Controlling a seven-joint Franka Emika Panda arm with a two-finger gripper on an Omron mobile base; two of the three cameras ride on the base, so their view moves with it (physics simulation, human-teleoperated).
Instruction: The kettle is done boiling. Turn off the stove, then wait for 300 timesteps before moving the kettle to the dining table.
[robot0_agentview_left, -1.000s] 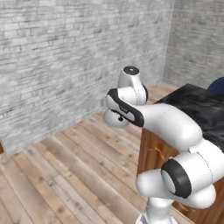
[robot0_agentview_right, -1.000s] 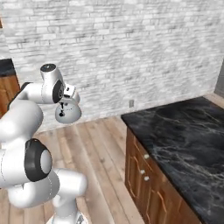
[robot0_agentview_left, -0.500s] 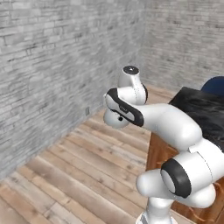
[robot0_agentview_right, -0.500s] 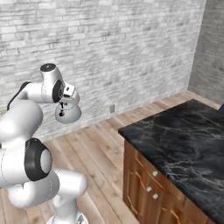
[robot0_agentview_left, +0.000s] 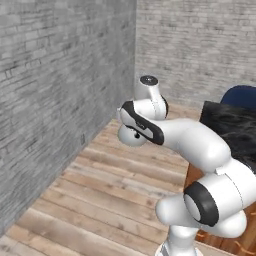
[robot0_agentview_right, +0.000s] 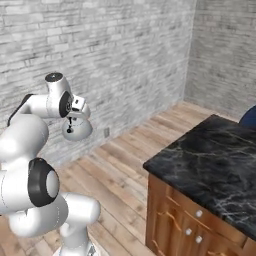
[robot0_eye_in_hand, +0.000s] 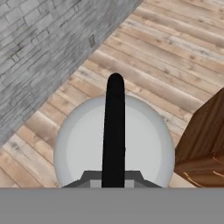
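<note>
Grey brick walls, plank floor. Dining table with black marble top sits right of the arm. Gripper clamped tight on the kettle by its black handle; kettle hangs in the air above the floor, beside the table's wooden corner.

Even, soft light all round, no strong shadows or glare (rendered, slightly coarse); the brick wall reads flat grey, floorboards mildly blurred.
</note>
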